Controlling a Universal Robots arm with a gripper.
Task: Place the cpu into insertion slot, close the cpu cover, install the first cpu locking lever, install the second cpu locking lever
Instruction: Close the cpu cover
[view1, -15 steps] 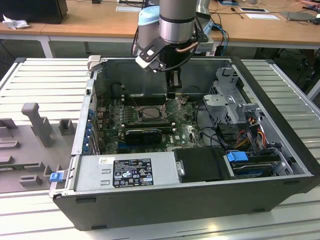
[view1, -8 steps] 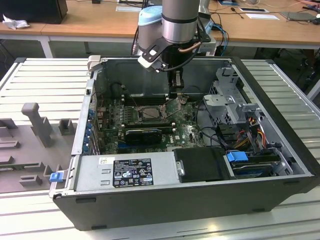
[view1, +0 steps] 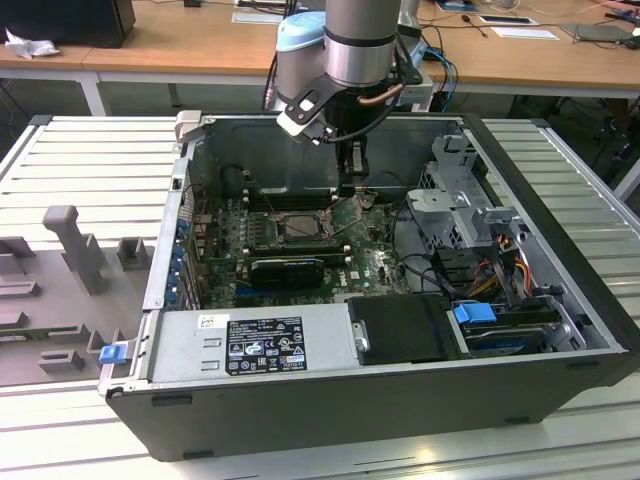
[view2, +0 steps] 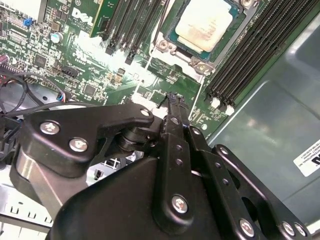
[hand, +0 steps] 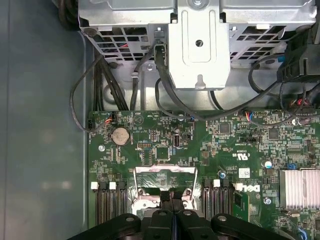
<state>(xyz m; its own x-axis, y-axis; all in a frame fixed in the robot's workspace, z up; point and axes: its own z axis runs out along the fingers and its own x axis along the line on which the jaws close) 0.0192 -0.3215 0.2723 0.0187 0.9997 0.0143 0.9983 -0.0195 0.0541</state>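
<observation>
The cpu (view2: 205, 22), a pale silver square, lies flat in its socket on the green motherboard (view2: 85, 60). A thin grey frame, the cpu cover (view2: 172, 35), stands open beside it. My gripper (view2: 172, 99) hovers over the board just beside the socket, fingers pressed together and nothing between them. In the first wrist view the gripper (hand: 171, 196) stands at the socket's silver bracket (hand: 145, 201). In the exterior view the gripper (view1: 352, 185) reaches down into the open computer case, to the exterior view's right of the socket (view1: 298, 225).
Black memory slots (view2: 245, 55) flank the socket. A metal drive cage (hand: 200, 45) with black cables (hand: 150, 75) stands beyond the board. The power supply (view1: 250, 345), the case walls (view1: 560, 230) and a grey fixture (view1: 70, 240) on the slatted table surround the work area.
</observation>
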